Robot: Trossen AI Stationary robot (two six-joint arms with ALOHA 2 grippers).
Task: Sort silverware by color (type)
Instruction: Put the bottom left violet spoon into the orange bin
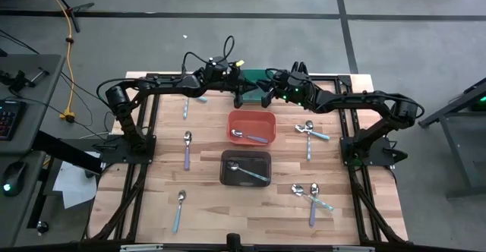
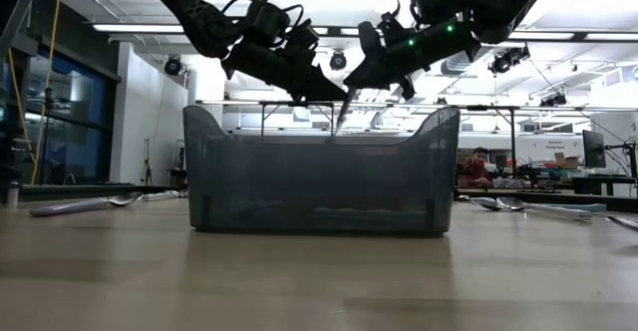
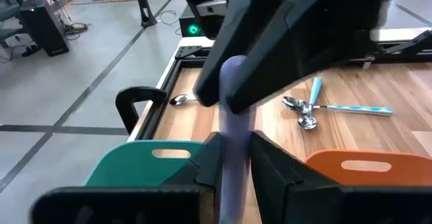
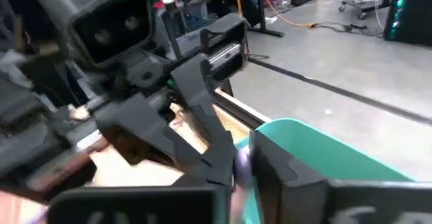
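Note:
A lavender-handled spoon [image 3: 236, 129] is held in the air between both grippers, above the green bin [image 1: 250, 76] at the table's far middle. My left gripper [image 1: 241, 86] comes in from the left and my right gripper [image 1: 263, 89] from the right, each shut on the spoon. In the low view a thin end of the spoon [image 2: 342, 112] points down between them. Other spoons lie flat on the table, among them a lavender one [image 1: 187, 149] and a light blue one [image 1: 179, 210]. One spoon lies in the red-orange bin [image 1: 252, 127], another in the black bin [image 1: 245, 167]. My left gripper pinches the spoon's lavender handle [image 3: 236, 158] between its two fingers [image 3: 210, 163], which lie across it. The spoon is lifted clear, over the green bin. My right gripper pinches the same handle at its rounded free end [image 3: 235, 75], seen as a lavender strip [image 4: 241, 162] between its fingers [image 4: 217, 158]. It meets the spoon from the table's right side.
Two crossed spoons [image 1: 311, 133] lie right of the red-orange bin, and another crossed pair [image 1: 313, 199] right of the black bin. Two utensils lie under the left arm. The arms' bases stand at the table's left and right edges. A person [image 2: 480, 166] sits beyond the table.

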